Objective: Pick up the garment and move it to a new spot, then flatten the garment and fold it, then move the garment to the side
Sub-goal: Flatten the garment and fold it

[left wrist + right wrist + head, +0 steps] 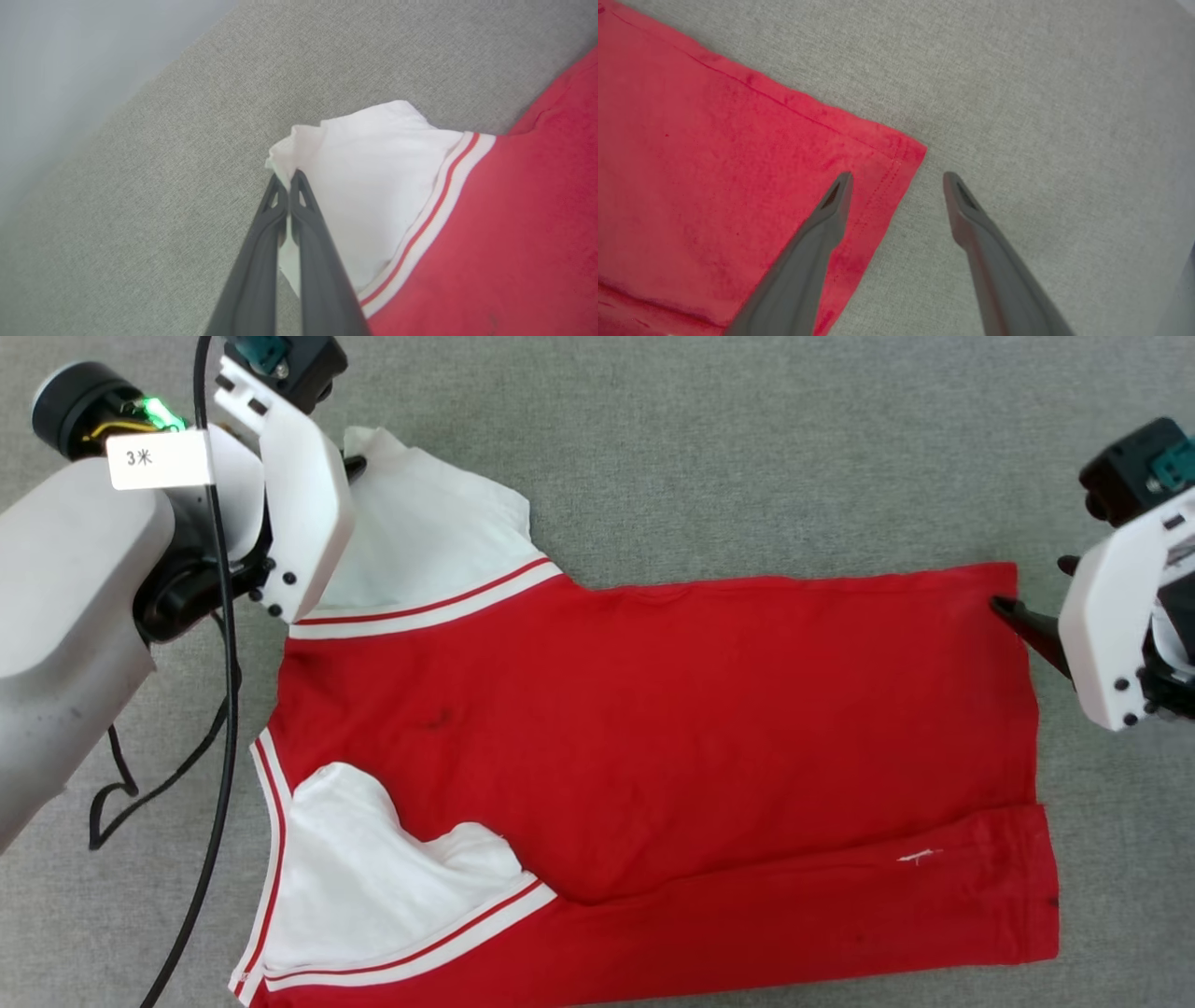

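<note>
Garment: flat, near edge cut off. Left gripper: clamped on far white sleeve. Right gripper: wide apart, empty, straddling hem corner.

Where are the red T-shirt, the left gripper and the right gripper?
red T-shirt (653,709), head view, middle of its red body.
left gripper (288,178), left wrist view, between fingertips, jaws shut on the white sleeve (373,177).
right gripper (898,176), right wrist view, between fingertips, jaws open at the hem corner (906,154).
</note>
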`<state>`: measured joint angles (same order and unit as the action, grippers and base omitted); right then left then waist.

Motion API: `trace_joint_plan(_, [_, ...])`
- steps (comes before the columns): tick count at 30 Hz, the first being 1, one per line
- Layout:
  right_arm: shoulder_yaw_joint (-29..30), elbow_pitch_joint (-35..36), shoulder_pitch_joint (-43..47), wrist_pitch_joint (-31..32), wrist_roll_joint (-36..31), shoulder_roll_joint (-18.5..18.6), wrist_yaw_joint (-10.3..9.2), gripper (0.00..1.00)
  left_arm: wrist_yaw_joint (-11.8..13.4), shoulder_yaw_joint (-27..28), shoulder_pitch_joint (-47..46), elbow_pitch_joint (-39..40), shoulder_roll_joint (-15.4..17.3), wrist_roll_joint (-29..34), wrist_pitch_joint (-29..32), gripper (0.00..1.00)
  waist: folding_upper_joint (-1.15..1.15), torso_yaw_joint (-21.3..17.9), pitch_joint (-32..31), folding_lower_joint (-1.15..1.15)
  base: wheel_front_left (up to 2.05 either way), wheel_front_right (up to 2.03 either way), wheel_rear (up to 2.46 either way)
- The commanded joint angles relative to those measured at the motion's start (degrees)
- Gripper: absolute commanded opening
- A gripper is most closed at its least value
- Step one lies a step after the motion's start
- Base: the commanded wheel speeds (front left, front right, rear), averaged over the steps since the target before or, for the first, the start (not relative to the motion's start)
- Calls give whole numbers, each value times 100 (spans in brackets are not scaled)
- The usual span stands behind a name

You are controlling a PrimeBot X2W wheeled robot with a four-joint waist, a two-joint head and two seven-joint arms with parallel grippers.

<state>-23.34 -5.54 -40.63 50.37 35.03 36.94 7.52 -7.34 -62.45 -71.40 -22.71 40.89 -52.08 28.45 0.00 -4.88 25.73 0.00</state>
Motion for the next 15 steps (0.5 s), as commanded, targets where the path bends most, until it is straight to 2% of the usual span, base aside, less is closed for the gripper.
trace_joint_plan(1, [-63, -100, -130, 9, -1, -82, -7, 100, -9, -2, -92, 21, -23, 27, -40, 0, 0, 43, 55, 0, 0, 0, 0])
trace_joint_plan(8, [-612, -945, -570, 18, -77, -237, -7, 100, -10, -56, -193, 62, -85, 53, -144, 0, 0, 160, 217, 0, 0, 0, 0])
trace_joint_plan(15, [-1372, -1748, -338, -182, 66, -415, -4, 100, -7, -142, -263, 33, -127, 4, -242, 0, 0, 224, 278, 0, 0, 0, 0])
